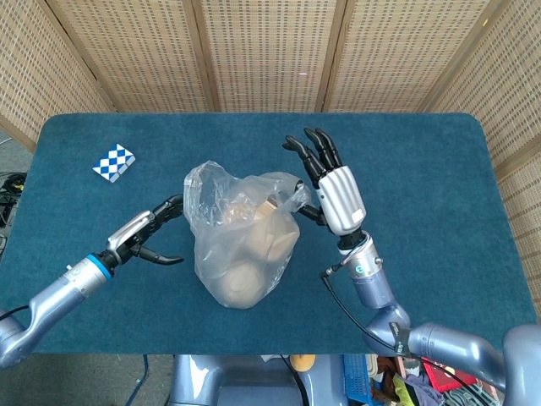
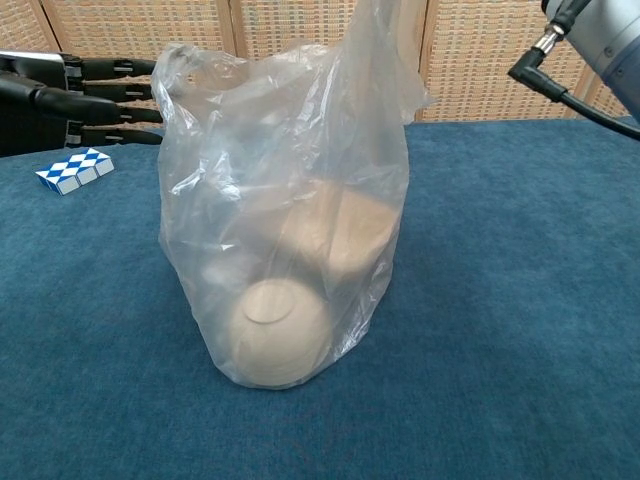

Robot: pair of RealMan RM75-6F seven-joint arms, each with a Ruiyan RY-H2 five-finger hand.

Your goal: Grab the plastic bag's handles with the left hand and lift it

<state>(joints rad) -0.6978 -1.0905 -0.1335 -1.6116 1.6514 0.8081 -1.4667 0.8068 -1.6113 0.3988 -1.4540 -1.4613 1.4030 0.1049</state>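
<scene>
The clear plastic bag [image 1: 241, 241] is standing near the middle of the blue table [image 1: 439, 186], with a pale rounded bowl and a tan boxy object showing through it. One handle [image 1: 292, 190] is being pinched and held up by the right hand [image 1: 334, 190], its other fingers fanned upward, apparently so that the mouth is being kept open. The left hand [image 1: 144, 235] is being held just beside the bag's other handle [image 2: 180, 60], fingers spread and holding nothing, seemingly for a reach into the loop. A blue-and-white checkered block [image 1: 113, 161] is lying well apart.
</scene>
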